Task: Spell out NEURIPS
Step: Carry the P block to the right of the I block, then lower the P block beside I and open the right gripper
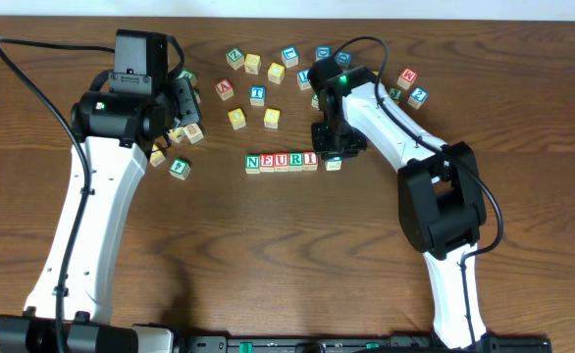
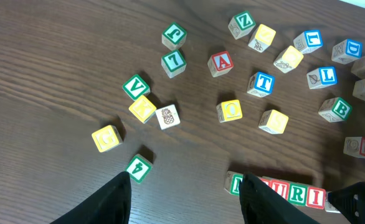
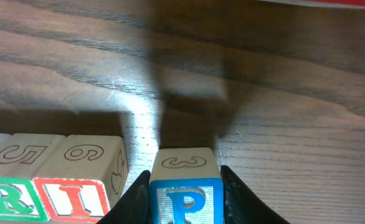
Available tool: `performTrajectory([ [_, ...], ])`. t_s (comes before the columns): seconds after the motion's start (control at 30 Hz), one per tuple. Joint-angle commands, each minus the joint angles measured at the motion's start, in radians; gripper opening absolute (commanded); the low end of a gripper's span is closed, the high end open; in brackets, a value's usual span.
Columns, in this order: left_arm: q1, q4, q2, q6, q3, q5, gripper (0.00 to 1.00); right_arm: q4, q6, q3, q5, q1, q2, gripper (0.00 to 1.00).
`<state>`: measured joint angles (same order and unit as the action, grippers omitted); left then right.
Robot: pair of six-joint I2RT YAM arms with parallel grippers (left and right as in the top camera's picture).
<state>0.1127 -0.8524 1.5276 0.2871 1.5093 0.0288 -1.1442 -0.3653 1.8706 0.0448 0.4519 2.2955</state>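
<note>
Five cubes stand in line at the middle of the overhead view: the NEURI row (image 1: 281, 162). The right gripper (image 3: 185, 208) clasps the blue P cube (image 3: 185, 198) just beside the row's right end, not yet let go. The left gripper (image 2: 185, 199) hangs open, empty. P and S are left to place.

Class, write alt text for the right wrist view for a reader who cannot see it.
A blue P cube sits between the closed jaws, dark wooden table behind. To its left, slightly apart, a red I cube and a green R cube end a row.
</note>
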Motion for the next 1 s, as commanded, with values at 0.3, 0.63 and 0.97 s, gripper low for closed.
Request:
performTrajectory([
  [0.3, -0.005, 0.001, -0.012, -0.010, 0.005, 0.002, 0.55, -0.007, -0.019, 0.031, 0.014, 0.020, 0.005, 0.35],
  [0.63, -0.005, 0.001, -0.012, -0.010, 0.005, 0.002, 0.55, -0.068, -0.007, 0.133, 0.014, 0.013, -0.005, 0.35],
  [0.97, -0.005, 0.001, -0.012, -0.010, 0.005, 0.002, 0.55, -0.180, 0.035, 0.168, -0.007, -0.020, -0.026, 0.27],
])
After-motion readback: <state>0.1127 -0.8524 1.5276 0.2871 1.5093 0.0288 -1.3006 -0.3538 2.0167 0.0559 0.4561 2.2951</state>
